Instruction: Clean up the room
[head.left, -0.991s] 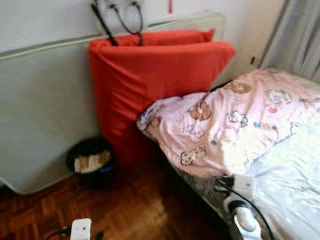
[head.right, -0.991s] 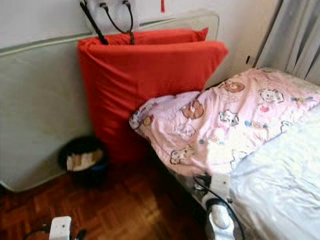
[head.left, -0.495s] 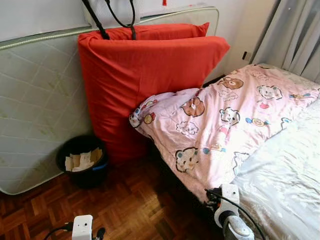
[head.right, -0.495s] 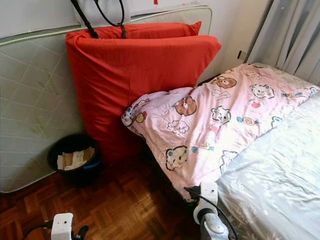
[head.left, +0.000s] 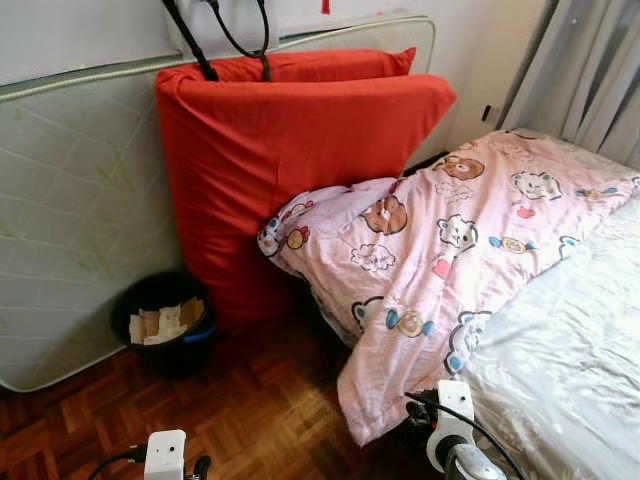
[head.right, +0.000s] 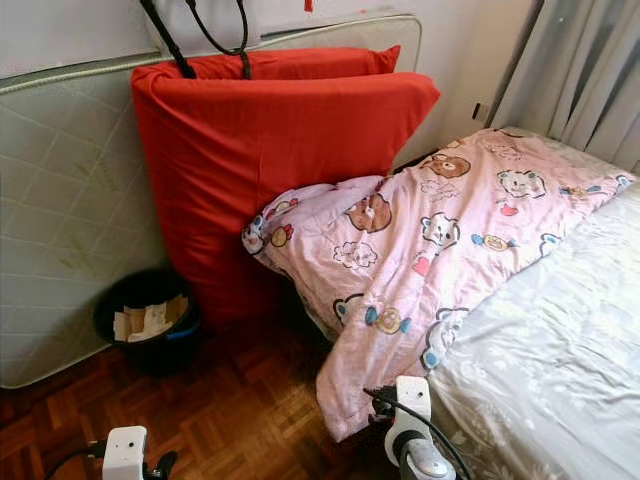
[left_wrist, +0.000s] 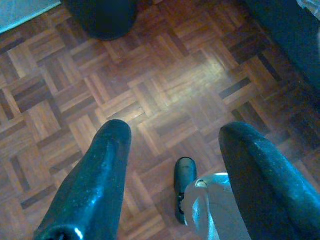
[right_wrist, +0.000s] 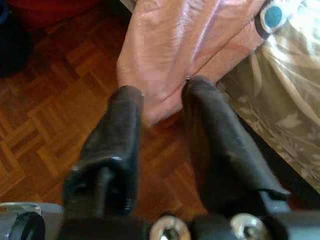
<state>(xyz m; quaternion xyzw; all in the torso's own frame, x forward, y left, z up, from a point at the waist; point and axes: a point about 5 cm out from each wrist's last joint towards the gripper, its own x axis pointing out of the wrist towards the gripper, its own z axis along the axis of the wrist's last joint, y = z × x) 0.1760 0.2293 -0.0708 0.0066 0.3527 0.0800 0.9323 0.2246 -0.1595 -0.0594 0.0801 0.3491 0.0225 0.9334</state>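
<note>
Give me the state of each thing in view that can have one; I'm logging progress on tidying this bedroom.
Pink blanket: rumpled, one corner hanging off the bed edge toward the floor.
Right gripper: open, holding nothing, by the pink blanket's hanging corner.
Left gripper: open, holding nothing, over the parquet floor.
Black bin: upright, holding papers.
Red mattress: folded, standing against the wall.
Pale mattress: on edge against the wall.
</note>
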